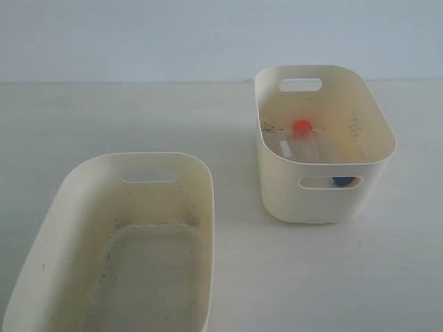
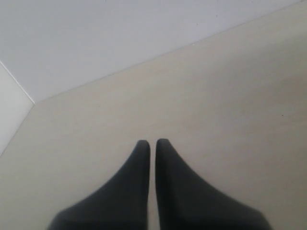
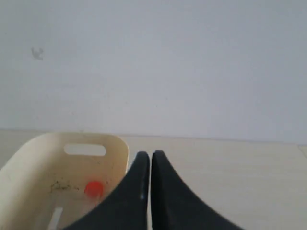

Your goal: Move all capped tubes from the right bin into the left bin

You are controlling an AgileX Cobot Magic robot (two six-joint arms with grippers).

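Left gripper (image 2: pixel 153 143) clenched, empty, over table (image 2: pixel 225 96). Right gripper (image 3: pixel 147 154) clenched, empty, near right bin (image 3: pixel 29 160) w/ orange-capped tube (image 3: pixel 94 189) inside.

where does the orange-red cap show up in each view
Exterior view: orange-red cap inside the right bin, near its far wall, under the handle cutout.
Left wrist view: not in it; only bare table and the left gripper.
Right wrist view: orange-red cap inside the same bin, by the cutout wall, beside the right gripper.
Shared landmark: that handle cutout, in exterior and right wrist views.
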